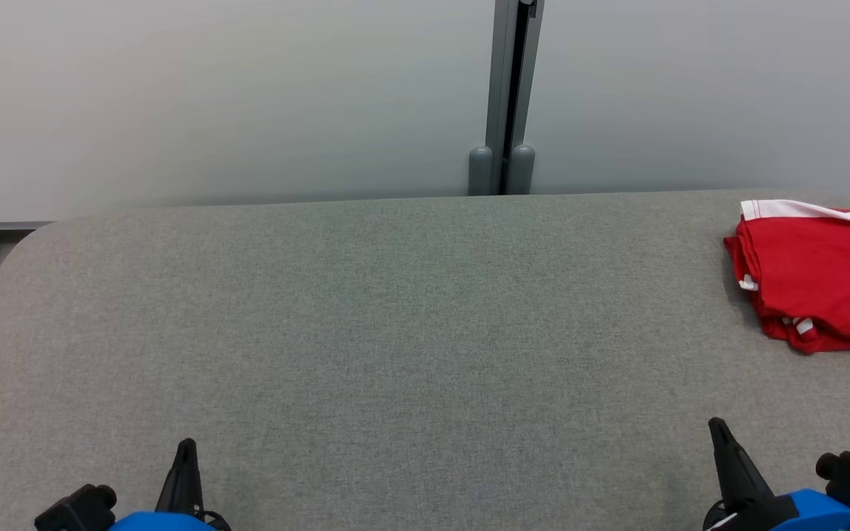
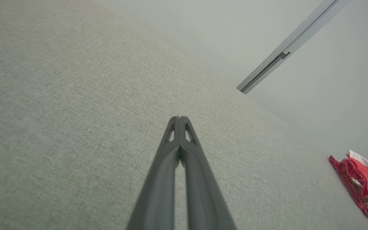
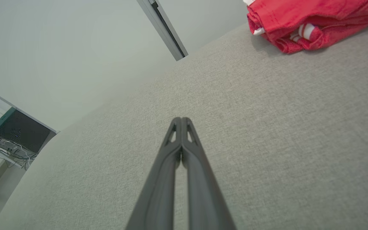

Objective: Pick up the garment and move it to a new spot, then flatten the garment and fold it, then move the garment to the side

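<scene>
Lying at the table's far right edge: one red knit garment with white trim (image 1: 820, 276), folded into a compact, slightly rumpled stack on the grey fabric-covered table (image 1: 395, 332). Left gripper (image 1: 187, 448) and right gripper (image 1: 716, 426), at the table's near edge, well apart from the garment: jaws pressed together, holding nothing. Judged status: moving, flattening, folding and setting aside look done; little or nothing appears left.

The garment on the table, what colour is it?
Red garment with white trim, clearest in the right wrist view.
</scene>
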